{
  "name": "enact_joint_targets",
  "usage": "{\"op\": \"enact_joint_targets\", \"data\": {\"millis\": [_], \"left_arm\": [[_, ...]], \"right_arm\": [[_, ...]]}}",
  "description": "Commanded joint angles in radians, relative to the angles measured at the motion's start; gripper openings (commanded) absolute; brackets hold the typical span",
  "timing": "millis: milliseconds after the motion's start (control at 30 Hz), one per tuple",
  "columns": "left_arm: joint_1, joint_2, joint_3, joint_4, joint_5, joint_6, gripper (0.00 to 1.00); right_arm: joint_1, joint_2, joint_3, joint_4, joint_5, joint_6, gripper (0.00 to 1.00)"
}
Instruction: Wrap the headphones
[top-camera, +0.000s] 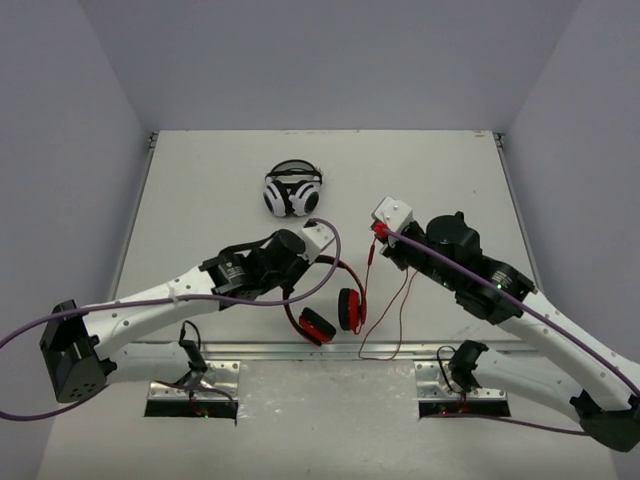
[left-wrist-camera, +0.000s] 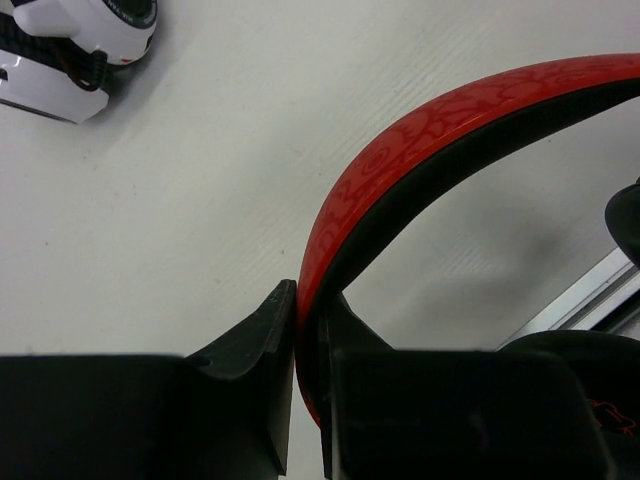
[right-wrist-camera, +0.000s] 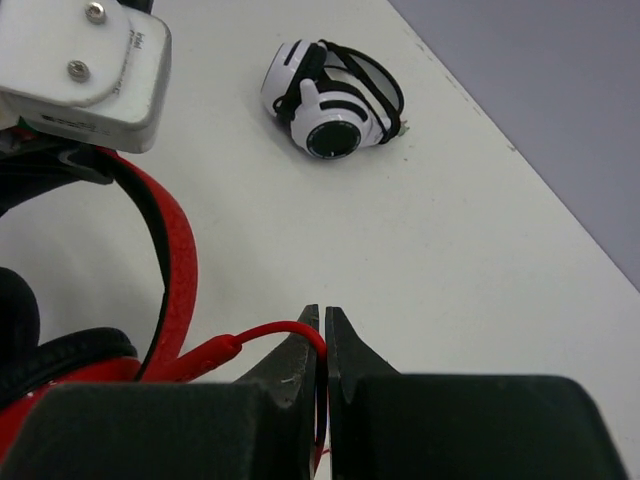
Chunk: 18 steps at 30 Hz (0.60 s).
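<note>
Red-and-black over-ear headphones (top-camera: 338, 300) are held up in the air near the white table's (top-camera: 200, 190) front edge, headband pinched in my left gripper (left-wrist-camera: 300, 310), thin red cable (right-wrist-camera: 268, 331) pinched in my right gripper (right-wrist-camera: 322, 322), hanging loose: no wrap made yet.

Light: bright, even, diffuse, from above.
Shadows: faint, soft-edged, under the arms (top-camera: 150, 300) on the table (top-camera: 200, 180).
Glare: pale sheen along the red headband (left-wrist-camera: 420, 125).
Focus: overhead view sharp; left gripper's fingers (left-wrist-camera: 240, 370) and right gripper's fingers (right-wrist-camera: 290, 365) blurred, nearly featureless black, close to each wrist lens.
Edges: walls (top-camera: 70, 150) splay outward in the overhead view.
</note>
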Motion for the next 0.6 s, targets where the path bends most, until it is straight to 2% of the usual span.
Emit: {"op": "enact_joint_targets", "data": {"millis": [0,133,333,567], "left_arm": [[-0.023,-0.084,0.013,0.065,0.070,0.028,0.01],[-0.040,-0.107,0.013,0.059,0.111,0.033,0.00],[-0.078,-0.125,0.020,0.045,0.193,0.037,0.01],[-0.097,-0.153,0.021,0.036,0.185,0.031,0.00]], "right_arm": [[-0.002,0.037,0.053,0.021,-0.004,-0.052,0.01],[-0.002,0.072,0.053,0.050,-0.009,-0.073,0.01],[-0.017,0.143,0.063,0.091,0.066,-0.109,0.01],[-0.138,0.221,0.089,0.068,0.074,0.022,0.01]]}}
